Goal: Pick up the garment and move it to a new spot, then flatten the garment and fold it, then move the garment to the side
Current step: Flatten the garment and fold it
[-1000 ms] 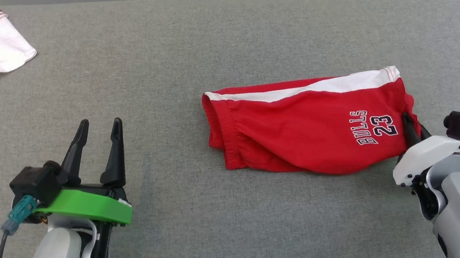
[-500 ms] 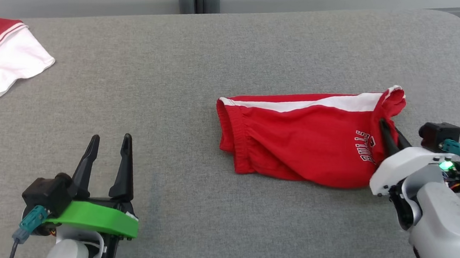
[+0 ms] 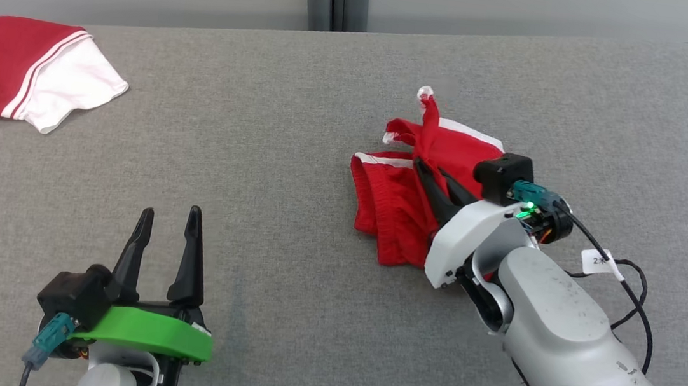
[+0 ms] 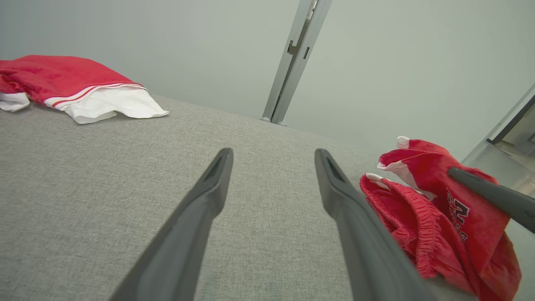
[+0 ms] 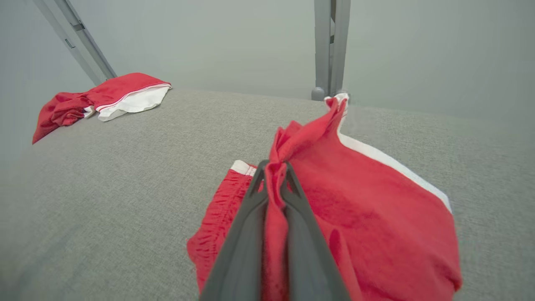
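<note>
On grey cushion (image 3: 297, 150): right claw (image 3: 422, 166) clamped tight on bunched edge of red shorts (image 3: 390, 214); left claw (image 3: 171, 210) spread wide, empty. Cloth looks light, floppy; best hold likely waistband (image 3: 369, 192) corners.

left gripper (image 3: 170, 210): two long dark fingers (image 3: 189, 253) rising from a green bracket (image 3: 144, 332); a black camera block (image 3: 74, 292) with a teal plug (image 3: 48, 334) just left of the bracket. far right of the bracket: white wrist shell (image 3: 468, 231), speckled grey forearm (image 3: 559, 331), black cable (image 3: 580, 230) with white tag (image 3: 599, 261).
</note>
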Robot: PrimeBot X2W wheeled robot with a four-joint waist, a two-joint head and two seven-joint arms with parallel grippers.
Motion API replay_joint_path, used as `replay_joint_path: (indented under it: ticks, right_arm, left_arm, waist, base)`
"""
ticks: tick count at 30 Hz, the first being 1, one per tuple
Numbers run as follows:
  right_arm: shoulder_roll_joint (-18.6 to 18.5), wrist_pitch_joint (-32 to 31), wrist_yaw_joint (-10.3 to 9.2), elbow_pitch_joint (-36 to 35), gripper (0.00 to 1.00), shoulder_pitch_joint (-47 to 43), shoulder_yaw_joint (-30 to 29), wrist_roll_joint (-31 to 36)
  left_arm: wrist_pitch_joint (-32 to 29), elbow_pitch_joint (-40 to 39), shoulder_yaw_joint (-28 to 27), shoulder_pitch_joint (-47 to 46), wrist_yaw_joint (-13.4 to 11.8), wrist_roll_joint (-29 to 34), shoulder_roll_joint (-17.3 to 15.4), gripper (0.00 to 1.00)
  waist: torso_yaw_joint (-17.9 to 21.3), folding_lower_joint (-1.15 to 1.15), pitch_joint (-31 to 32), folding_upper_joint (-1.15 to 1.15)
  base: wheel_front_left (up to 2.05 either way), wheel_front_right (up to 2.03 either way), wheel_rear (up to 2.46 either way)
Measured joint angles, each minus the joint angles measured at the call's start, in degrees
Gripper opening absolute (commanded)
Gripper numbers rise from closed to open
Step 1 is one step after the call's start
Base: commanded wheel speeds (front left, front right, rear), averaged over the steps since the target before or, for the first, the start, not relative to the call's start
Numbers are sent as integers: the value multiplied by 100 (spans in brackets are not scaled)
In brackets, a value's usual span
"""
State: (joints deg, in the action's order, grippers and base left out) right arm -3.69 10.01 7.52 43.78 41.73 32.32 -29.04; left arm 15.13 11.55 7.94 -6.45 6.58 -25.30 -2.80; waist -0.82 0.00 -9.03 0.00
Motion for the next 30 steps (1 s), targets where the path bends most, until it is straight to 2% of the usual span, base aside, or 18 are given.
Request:
replay_joint_path:
  ticks: [13, 17, 18, 19, 25, 30]
  right_arm:
    - [74, -221, 0, -49, 2, 4, 686, -57]
    - [76, -246, 0, -56, 40, -2, 921, -65]
    - [79, -252, 0, -78, 61, -9, 992, -67]
    - [80, -252, 0, -105, 100, -14, 1054, -76]
    - [87, -127, 0, -326, 100, -27, 1212, -125]
    - [10, 80, 0, -441, 100, 94, 906, -52]
  left_arm:
    - [-1, -37, -41, -8, -11, -34, 0, 100]
    - [0, -35, -44, -9, -12, -37, 0, 100]
    - [0, -34, -44, -9, -12, -37, 0, 100]
    - [0, -34, -43, -9, -22, -37, 0, 100]
    - [0, -30, -41, -9, -29, -37, 0, 100]
    - [-1, -30, -37, -9, -37, -37, 0, 100]
  waist:
    - [-144, 0, -111, 0]
    - [-117, 0, -108, 0]
    - [-106, 0, -103, 0]
    - [-94, 0, -99, 0]
    - [-19, 0, -66, 0]
    - [30, 0, -38, 0]
  base:
    - [0, 0, 0]
    - [0, 0, 0]
    - [0, 0, 0]
    - [0, 0, 0]
    - [0, 0, 0]
    - [0, 0, 0]
